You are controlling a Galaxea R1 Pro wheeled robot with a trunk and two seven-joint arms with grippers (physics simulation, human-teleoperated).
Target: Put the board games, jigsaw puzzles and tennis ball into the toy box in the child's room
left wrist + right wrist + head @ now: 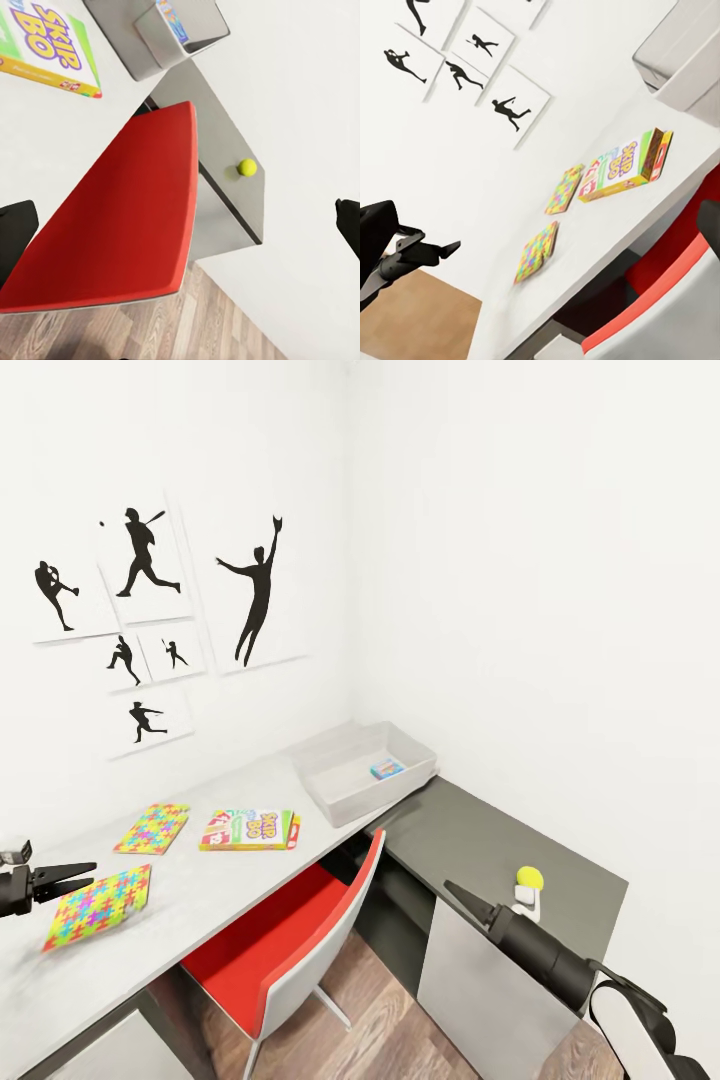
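Note:
The light grey toy box (345, 785) stands at the far corner of the white table (200, 890), with a small colourful item inside. A green-white Skip-Bo board game (248, 829) lies flat on the table. Two multicolour jigsaw puzzles (152, 828) (98, 905) lie to its left. The tennis ball (529, 877) rests on the lower dark grey section. My left gripper (85, 874) hovers open beside the nearer puzzle, holding nothing. My right gripper (455, 892) is open and empty, just left of the ball. The bed is out of view.
A chair with a red seat (270, 950) and grey back is tucked under the table between my arms. White walls close the corner, and baseball silhouette pictures (140, 620) hang on the left one. Wood-plank floor (380, 1020) shows below.

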